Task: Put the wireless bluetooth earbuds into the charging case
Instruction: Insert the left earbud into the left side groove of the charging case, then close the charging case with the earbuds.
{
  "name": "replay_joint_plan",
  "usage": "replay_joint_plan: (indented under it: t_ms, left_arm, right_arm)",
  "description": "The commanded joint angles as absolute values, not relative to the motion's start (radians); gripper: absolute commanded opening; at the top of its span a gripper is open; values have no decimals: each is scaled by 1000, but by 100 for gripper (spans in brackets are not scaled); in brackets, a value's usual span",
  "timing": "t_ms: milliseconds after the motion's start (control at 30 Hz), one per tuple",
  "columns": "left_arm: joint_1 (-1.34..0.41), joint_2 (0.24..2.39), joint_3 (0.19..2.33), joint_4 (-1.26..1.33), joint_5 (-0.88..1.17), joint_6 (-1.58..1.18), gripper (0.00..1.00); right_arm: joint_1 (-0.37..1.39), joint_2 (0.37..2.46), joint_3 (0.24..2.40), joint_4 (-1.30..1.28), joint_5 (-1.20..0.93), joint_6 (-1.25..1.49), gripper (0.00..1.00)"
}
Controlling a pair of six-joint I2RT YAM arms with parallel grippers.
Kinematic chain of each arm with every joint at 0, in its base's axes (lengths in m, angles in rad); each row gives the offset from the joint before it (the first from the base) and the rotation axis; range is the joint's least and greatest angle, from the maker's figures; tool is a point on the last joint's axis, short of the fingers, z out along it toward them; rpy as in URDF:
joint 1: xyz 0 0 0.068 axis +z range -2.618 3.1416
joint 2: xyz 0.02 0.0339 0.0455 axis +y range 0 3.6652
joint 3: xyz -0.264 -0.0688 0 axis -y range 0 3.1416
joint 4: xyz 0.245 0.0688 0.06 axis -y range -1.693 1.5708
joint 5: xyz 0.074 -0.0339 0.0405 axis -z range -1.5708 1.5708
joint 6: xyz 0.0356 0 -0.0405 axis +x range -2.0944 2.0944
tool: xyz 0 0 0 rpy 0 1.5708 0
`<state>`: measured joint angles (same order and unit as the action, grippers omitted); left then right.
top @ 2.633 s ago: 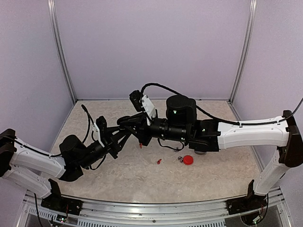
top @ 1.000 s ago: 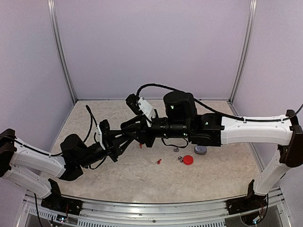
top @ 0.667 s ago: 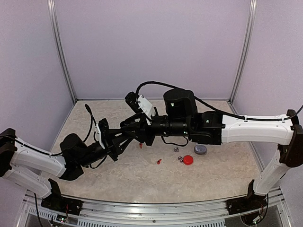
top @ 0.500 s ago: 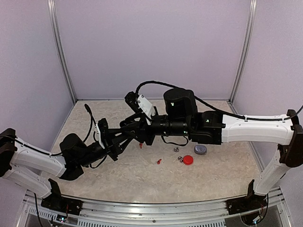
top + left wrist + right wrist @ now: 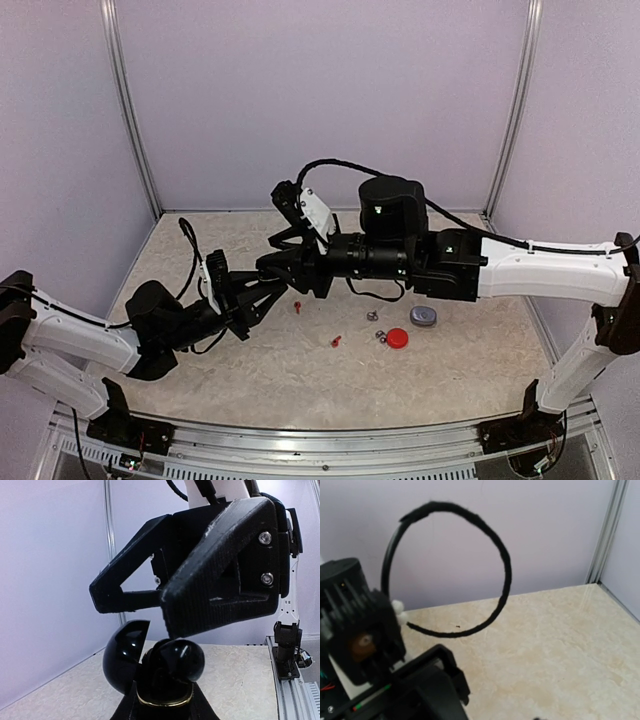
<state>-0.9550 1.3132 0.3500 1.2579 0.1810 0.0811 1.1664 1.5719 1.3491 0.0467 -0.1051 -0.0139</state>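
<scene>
In the left wrist view my left gripper is shut on the base of an open black charging case with a gold rim. Its lid stands open to the left. A black earbud sits in the case, sticking up above the rim. My right gripper hangs just above it, jaws apart and empty, the near fingertip almost on the bud. In the top view both grippers meet left of centre. Two red earbuds and two silver-grey earbuds lie on the table.
A red case and a grey case lie right of centre, under the right arm. A black cable loop arches above the left wrist. Purple walls close in the beige table.
My right gripper has lifted slightly and opened its jaws wider, still close by the left gripper. The left arm has barely moved. The things on the table lie as before.
</scene>
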Motion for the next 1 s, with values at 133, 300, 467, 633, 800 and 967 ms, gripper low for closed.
replay_joint_plan:
  t_ms: [133, 300, 467, 633, 800, 967]
  left_arm:
    - [-957, 1327, 385, 1295, 207, 77, 0]
    - [-954, 1334, 388, 1293, 208, 69, 0]
    - [-946, 1335, 389, 1287, 215, 55, 0]
    - [-939, 1332, 390, 1277, 223, 42, 0]
    - [-937, 1337, 398, 1278, 228, 34, 0]
    - [-937, 1342, 403, 1275, 234, 35, 0]
  right_arm:
    - [1160, 1526, 1324, 86, -142, -41, 45]
    - [1160, 1507, 1309, 94, -173, -62, 45]
    - [1160, 1472, 1300, 75, -156, -86, 46]
    - [1160, 1447, 1292, 51, -133, -103, 46]
    - [1178, 1483, 1325, 6, -75, -130, 56]
    - [1192, 1512, 1350, -31, -10, -147, 64]
